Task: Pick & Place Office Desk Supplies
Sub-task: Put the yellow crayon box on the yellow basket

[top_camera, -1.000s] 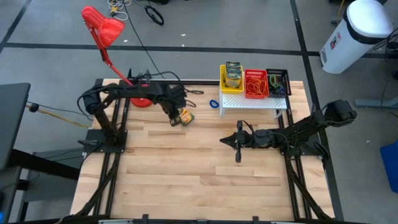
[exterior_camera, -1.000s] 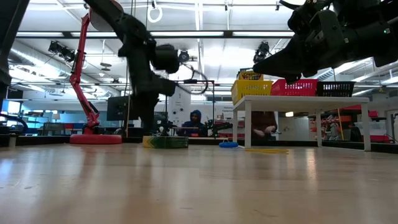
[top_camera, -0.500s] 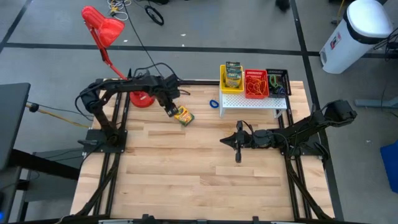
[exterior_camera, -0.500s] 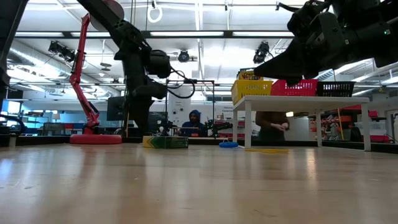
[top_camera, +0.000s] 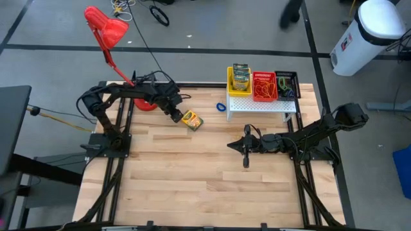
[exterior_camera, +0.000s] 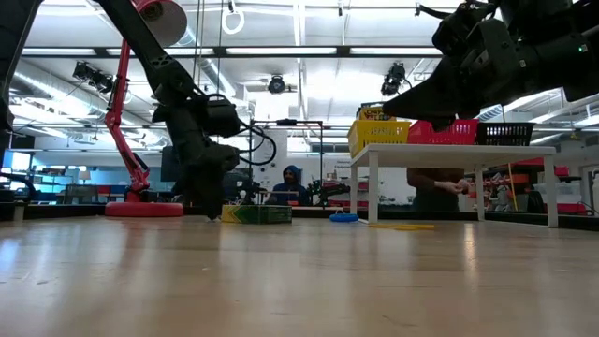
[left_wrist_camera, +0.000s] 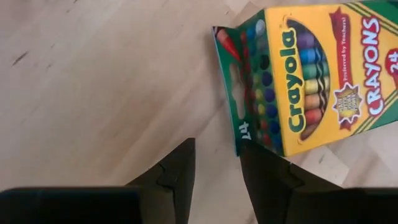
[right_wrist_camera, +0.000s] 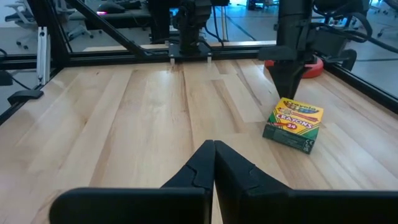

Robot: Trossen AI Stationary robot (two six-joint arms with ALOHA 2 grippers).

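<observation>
Left gripper [top_camera: 174, 116] low beside the crayon box [top_camera: 191, 120], fingers open; box lies flat on worktop [top_camera: 205, 167]. Right gripper [top_camera: 244, 154] idle mid-worktop, fingers closed. Still needs binning in yellow basket [top_camera: 230, 80].

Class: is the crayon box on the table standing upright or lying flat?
Lying flat. The crayon box rests on the table with its printed front face up, beside the left gripper.

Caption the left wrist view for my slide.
Open left pincer beside a crayon box lying flat on the wooden table.
</observation>
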